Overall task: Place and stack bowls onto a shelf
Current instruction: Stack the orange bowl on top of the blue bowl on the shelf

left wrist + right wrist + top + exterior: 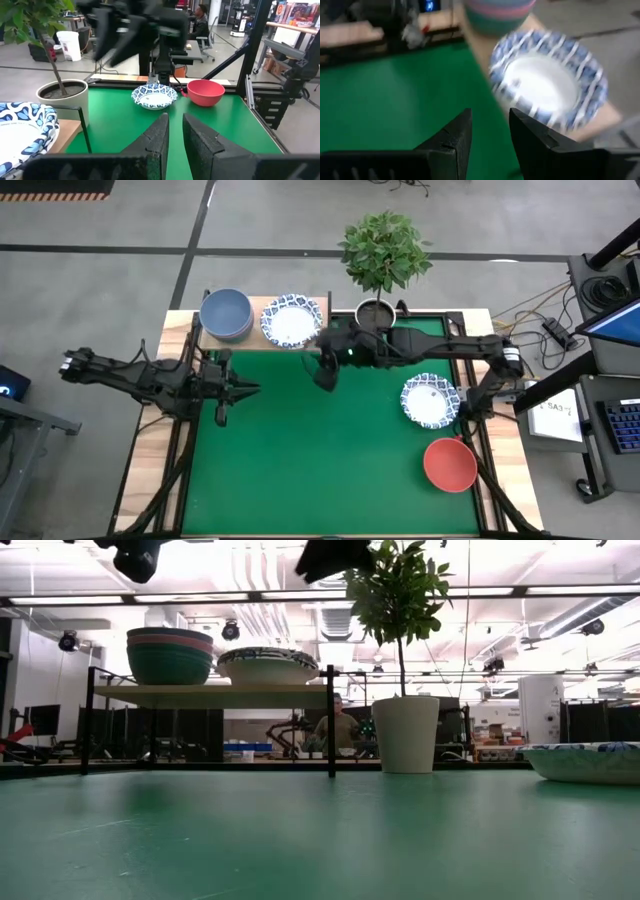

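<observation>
The light-wood shelf stands at the table's far left. On it sit a stack of plain bowls with the grey-blue bowl on top, and beside it a white blue-rimmed bowl. Another blue-rimmed bowl and a red bowl rest on the green table at the right. My right gripper hovers open and empty just near of the shelf's blue-rimmed bowl. My left gripper is shut and empty above the table, near of the shelf.
A pale plant pot with a small tree stands at the far edge, right of the shelf. The green mat between the arms and toward the near edge is bare. A person sits in the room beyond the table.
</observation>
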{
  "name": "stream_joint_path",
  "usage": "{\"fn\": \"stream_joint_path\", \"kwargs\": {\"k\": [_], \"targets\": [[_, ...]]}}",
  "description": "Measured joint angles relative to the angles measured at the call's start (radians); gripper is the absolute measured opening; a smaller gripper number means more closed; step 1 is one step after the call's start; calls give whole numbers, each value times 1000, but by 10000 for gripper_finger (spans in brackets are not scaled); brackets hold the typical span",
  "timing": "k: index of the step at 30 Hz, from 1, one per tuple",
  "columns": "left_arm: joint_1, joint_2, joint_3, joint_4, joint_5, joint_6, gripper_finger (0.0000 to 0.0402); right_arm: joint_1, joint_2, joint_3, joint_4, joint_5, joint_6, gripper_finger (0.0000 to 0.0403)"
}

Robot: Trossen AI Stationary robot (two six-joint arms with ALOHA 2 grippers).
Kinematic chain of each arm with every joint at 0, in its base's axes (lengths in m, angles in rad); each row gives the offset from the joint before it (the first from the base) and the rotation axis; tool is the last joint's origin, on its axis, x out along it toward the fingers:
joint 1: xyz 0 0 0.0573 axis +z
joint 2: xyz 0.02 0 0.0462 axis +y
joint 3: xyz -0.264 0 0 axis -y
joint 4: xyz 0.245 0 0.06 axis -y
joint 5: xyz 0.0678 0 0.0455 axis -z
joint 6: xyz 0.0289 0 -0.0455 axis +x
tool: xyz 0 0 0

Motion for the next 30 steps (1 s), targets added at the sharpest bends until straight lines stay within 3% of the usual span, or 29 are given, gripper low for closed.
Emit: {"fn": "stream_joint_path", "kwargs": {"k": [4, 10, 16, 20, 30], "targets": [[0, 22, 1, 10, 0, 0, 38, 69, -25, 0, -195, -7, 150, 121], [0, 52, 23, 12, 0, 0, 38, 148, -39, 0, -482, -111, 437, 121], [0, 79, 31, 11, 0, 0, 38, 240, -16, 0, -664, -131, 659, 121], [0, 83, 30, 12, 0, -5, 38, 298, -5, -16, -732, -166, 875, 121], [0, 74, 32, 19, 0, -11, 38, 479, -6, -172, -742, -429, 1345, 121]]}}
